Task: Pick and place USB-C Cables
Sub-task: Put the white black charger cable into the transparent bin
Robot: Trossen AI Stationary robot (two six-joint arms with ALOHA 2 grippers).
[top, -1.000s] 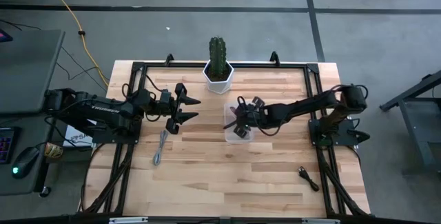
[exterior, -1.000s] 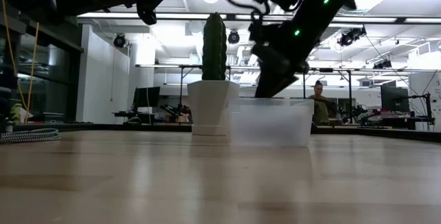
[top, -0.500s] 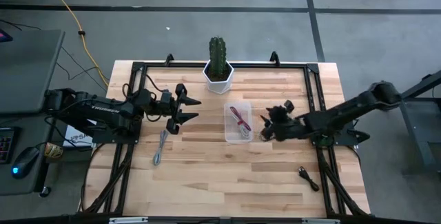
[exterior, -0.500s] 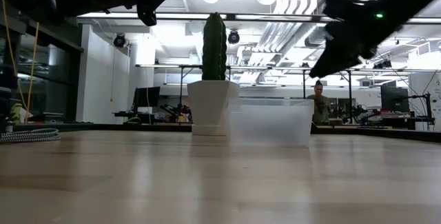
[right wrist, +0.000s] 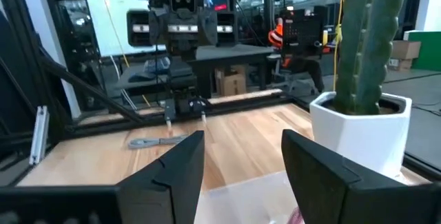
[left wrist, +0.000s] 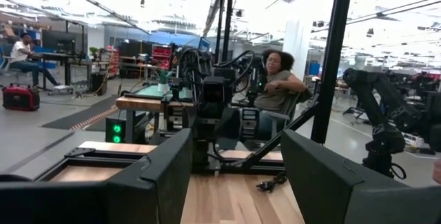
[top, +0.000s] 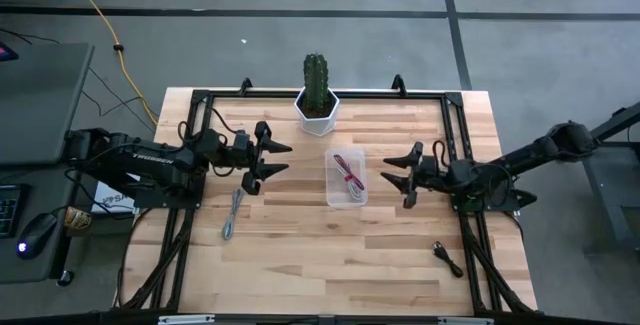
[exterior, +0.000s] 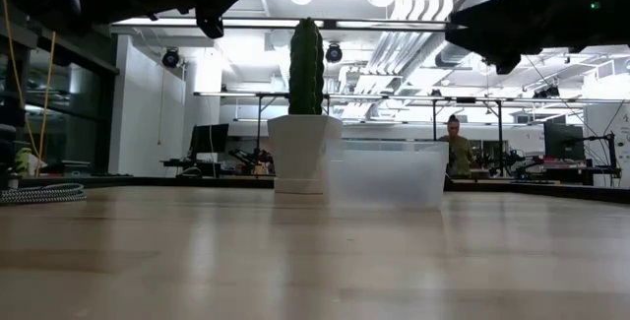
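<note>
A red/pink cable (top: 347,172) lies coiled inside a clear container (top: 334,197) at the table's middle; its pink also shows in the right wrist view (right wrist: 296,217). A grey cable (top: 233,213) lies on the table at the near left, also seen in the right wrist view (right wrist: 157,141). A black cable (top: 447,256) lies on the table at the near right. My left gripper (top: 287,158) hovers open left of the container, fingers pointing right. My right gripper (top: 388,171) hovers open right of the container, fingers pointing left. Both are empty.
A cactus in a white pot (top: 318,103) stands just behind the container. A black frame (top: 455,145) runs around the table's edges. A yellow cord (top: 100,20) lies on the floor beyond the table. People sit in the room behind (left wrist: 275,86).
My right gripper has risen from over the container and drawn back toward the table's right edge, turning until its fingers are level and point left. The red/pink cable now lies in the container. My left arm has kept still.
</note>
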